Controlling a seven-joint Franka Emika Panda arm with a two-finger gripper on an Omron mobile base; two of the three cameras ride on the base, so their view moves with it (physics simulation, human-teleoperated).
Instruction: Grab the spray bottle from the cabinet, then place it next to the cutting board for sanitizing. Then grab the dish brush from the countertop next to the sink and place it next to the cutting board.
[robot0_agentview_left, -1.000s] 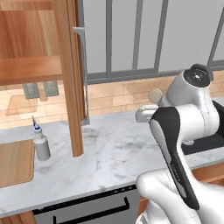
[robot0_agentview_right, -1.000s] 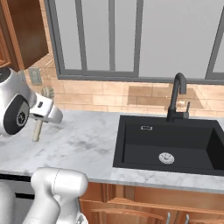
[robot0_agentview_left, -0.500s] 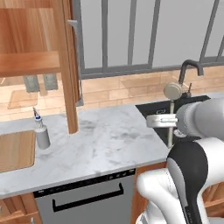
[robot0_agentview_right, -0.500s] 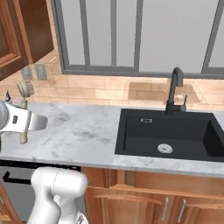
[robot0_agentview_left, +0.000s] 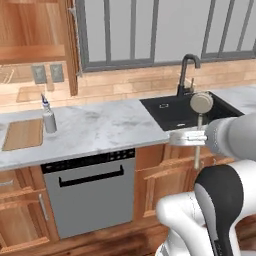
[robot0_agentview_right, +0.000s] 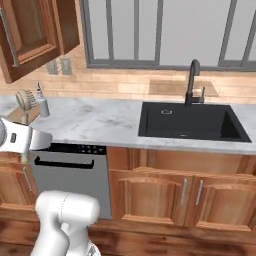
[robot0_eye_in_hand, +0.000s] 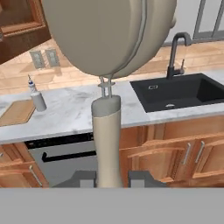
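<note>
Left base view: your gripper (robot0_agentview_left: 196, 138) clamps the dish brush (robot0_agentview_left: 200, 116), head at 12 o'clock; one spray bottle (robot0_agentview_left: 48, 117) stands just beside one cutting board (robot0_agentview_left: 23, 134), at its 3 o'clock.
Right base view: one brush (robot0_agentview_right: 25, 100) upright at 9 o'clock, one sink (robot0_agentview_right: 191, 121).
Hand view: fingers (robot0_eye_in_hand: 83, 179) grip the brush handle (robot0_eye_in_hand: 107, 144); bottle (robot0_eye_in_hand: 37, 97) at 10 o'clock.

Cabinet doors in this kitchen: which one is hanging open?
The upper wall cabinet door left of the window, with the long grey bar handle, swings out. The lower doors under the sink sit shut.
</note>
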